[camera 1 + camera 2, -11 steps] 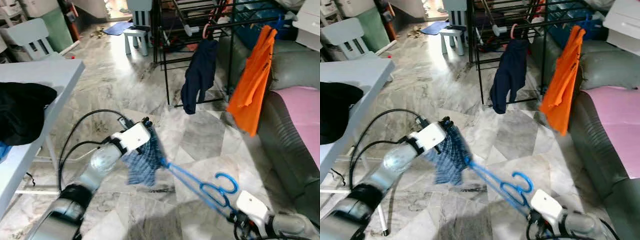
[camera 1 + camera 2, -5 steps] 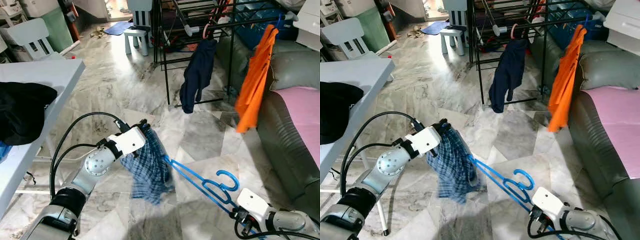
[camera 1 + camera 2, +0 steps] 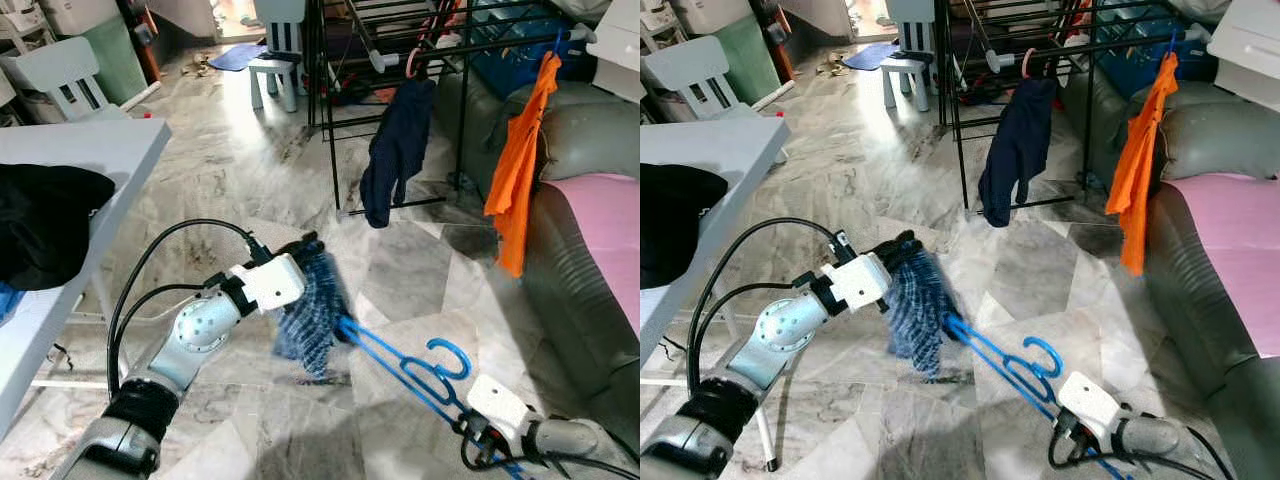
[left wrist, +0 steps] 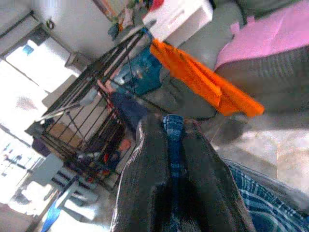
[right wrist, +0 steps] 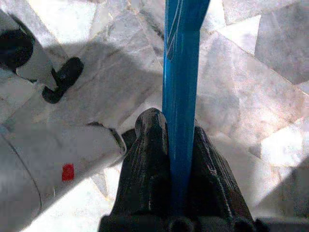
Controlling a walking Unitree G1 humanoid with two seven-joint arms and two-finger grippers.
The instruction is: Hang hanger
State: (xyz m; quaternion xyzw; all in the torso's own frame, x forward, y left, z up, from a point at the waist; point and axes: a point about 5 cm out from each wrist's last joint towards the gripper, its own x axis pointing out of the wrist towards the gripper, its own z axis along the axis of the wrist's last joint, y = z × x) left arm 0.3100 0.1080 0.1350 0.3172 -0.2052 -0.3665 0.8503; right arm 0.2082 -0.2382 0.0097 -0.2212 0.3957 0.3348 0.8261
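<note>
A blue plastic hanger [image 3: 405, 368] stretches low over the marble floor, its hook curling up near its middle. My right gripper [image 5: 175, 140] is shut on the hanger's lower end, at the bottom right of the eye views. A blue plaid garment [image 3: 312, 310] hangs bunched from the hanger's far end. My left gripper [image 4: 175, 126] is shut on the top of that plaid cloth [image 4: 173, 145]. The black drying rack [image 3: 400, 40] stands further ahead, with a navy garment [image 3: 397, 150] on a pink hanger and an orange shirt [image 3: 520, 165] hanging from it.
A white table [image 3: 70, 170] with a black garment [image 3: 40, 220] stands at the left. A grey sofa with a pink cover [image 3: 600, 220] runs along the right. Small chairs [image 3: 278, 50] stand beyond the open marble floor [image 3: 230, 170].
The plaid garment has swung and bunched up tighter under my left gripper, which shifted slightly right. The orange shirt on the rack has swung. The hanger stays held.
</note>
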